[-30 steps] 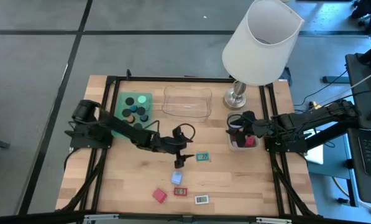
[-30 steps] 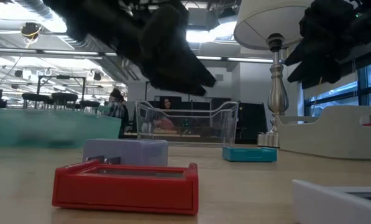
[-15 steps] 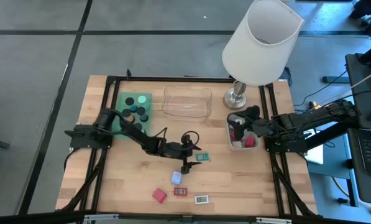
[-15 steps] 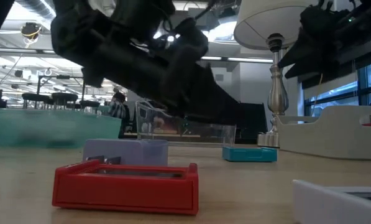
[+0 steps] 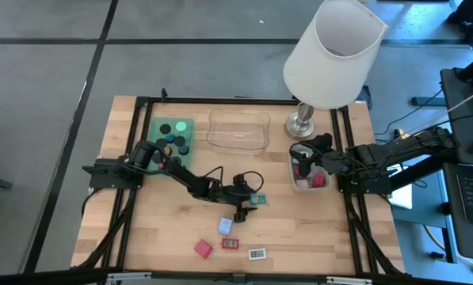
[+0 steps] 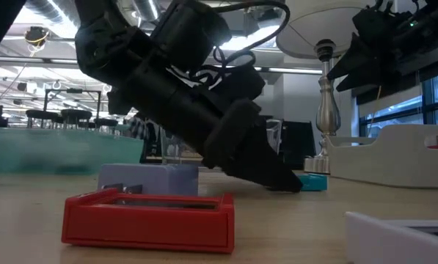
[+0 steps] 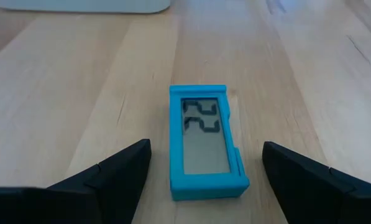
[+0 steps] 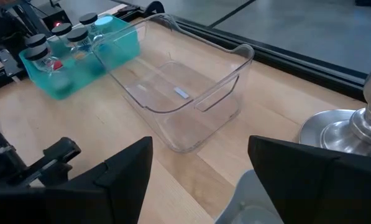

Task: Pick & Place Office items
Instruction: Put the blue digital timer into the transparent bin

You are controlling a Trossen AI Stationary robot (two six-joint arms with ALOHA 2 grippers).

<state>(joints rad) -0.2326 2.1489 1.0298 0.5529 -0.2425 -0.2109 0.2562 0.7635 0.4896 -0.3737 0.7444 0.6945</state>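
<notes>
Left wrist view: left gripper (image 7: 201, 171), jaws wide, straddles blue tile (image 7: 204, 142) flat on bench (image 7: 79, 99); looks light, rigid, slick, so pinch its long edges; right gripper (image 5: 306, 161) waits half-open over grey tray (image 5: 299, 184).

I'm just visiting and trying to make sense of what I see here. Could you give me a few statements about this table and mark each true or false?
1. The left gripper is open, its fingers on either side of a blue labelled rectangle. True.
2. The clear tray is full of items. False: it looks empty.
3. The right gripper hovers over the green tray. False: it is above the white tray near the lamp.
4. A red block lies near the table's front edge. True.
5. The blue labelled rectangle is lifted off the wood. False: it lies flat on the table.
</notes>
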